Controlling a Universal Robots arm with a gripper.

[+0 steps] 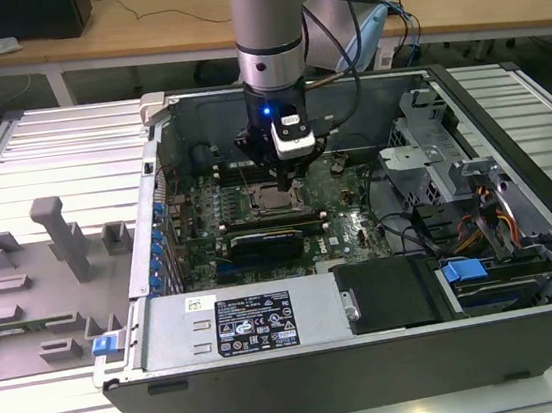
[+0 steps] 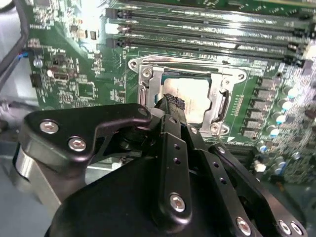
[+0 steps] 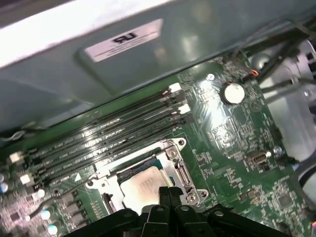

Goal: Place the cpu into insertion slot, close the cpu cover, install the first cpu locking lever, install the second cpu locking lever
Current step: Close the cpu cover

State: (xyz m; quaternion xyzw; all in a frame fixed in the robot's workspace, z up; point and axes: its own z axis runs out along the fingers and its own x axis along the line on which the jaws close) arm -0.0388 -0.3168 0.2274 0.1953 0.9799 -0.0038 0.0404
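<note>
Claw: black metal gripper (image 1: pixel 288 178) clenched empty; one o'clock of chip, exterior view;
Chip: silver-grey square cpu (image 2: pixel 192 94) in dark-framed insertion slot (image 2: pixel 181 76);
Cover: silver windowed cpu cover (image 2: pixel 214 95) down

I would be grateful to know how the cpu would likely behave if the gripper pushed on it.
The cpu looks flat and metal-topped, so probably stiff and unlikely to roll or tip. A metal frame borders it, so a sideways push would likely not shift it. Its smooth top may be slippery under the gripper.
</note>
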